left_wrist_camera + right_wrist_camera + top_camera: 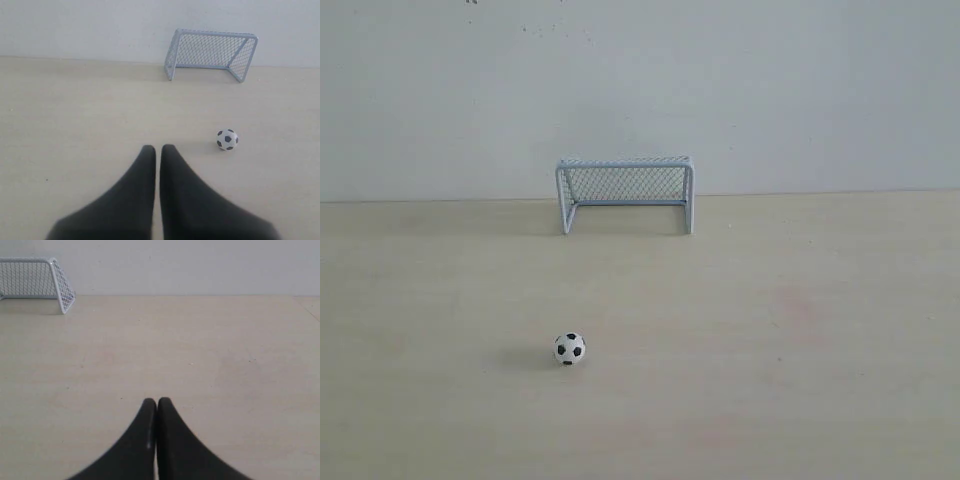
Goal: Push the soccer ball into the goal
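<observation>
Sitting on the pale table, the ball is out in front of the goal and well apart from it. In the exterior view it lies a little left of the goal's middle. The ball is white with black spots and nothing touches it. The goal stands upright at the back of the table, close to the white wall. Its open side faces the ball.

The left gripper has two black fingers pulled close together, with only a thin slit between them. It holds nothing. The ball is well apart from its tips, off to one side and not touching them.

The right gripper has its fingers pressed together, and it holds nothing too. It is well apart from the goal.
</observation>
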